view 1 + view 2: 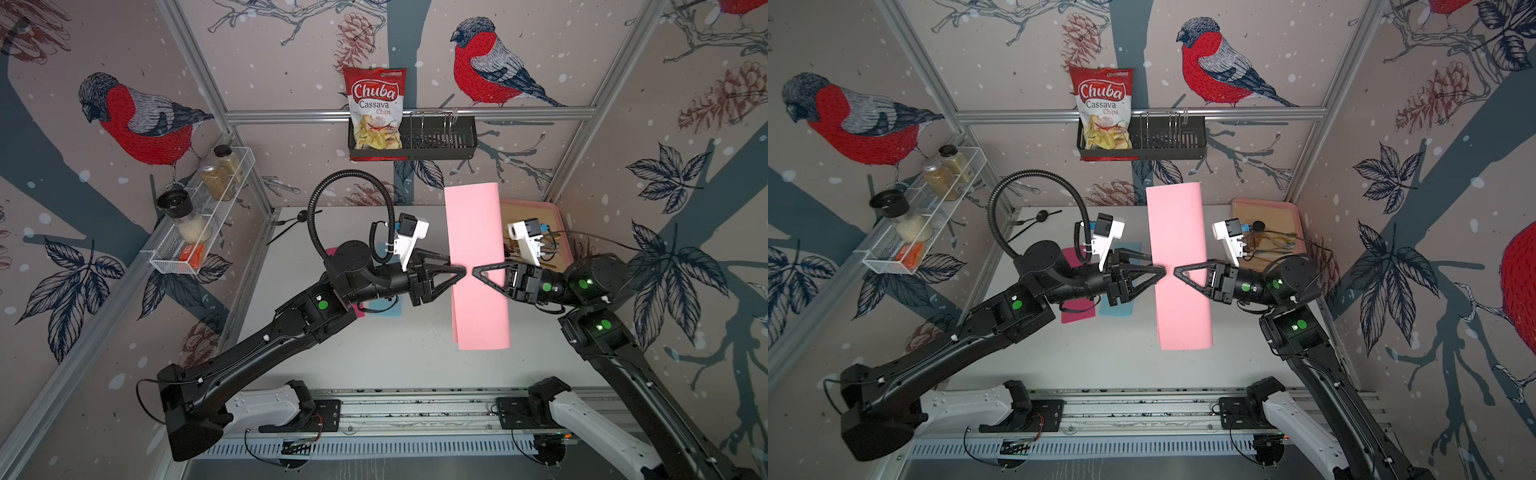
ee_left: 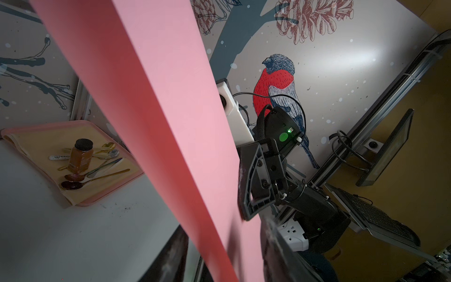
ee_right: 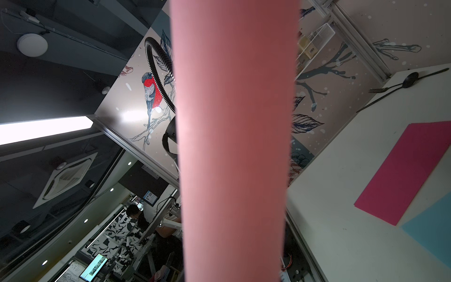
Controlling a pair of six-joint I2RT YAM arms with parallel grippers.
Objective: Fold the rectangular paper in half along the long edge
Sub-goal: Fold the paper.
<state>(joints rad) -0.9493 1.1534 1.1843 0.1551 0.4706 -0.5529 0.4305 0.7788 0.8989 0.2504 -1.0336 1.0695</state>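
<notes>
Pink paper (image 1: 473, 224) judged light, limp, readily creased; take near long edges. Right tool (image 1: 474, 272) pinches it aloft; left tool (image 1: 464, 271): half open; whether closing cannot be told.

— What sort of place do you work in?
— A lab cell. I'm bolted to a rail (image 1: 415, 409) at the near edge of a white table (image 1: 395, 353), boxed in by aluminium bars (image 1: 291, 115) and bird wallpaper (image 1: 141, 120).
— It looks like a kitchen.
— Props only: spice rack (image 1: 166, 259) left, chips (image 1: 375, 108) far, a tray (image 1: 536, 208) of cutlery right. Beyond the frame I see a monitor (image 2: 388, 146), a keyboard (image 2: 380, 219) and an office ceiling light (image 3: 44, 129).
</notes>
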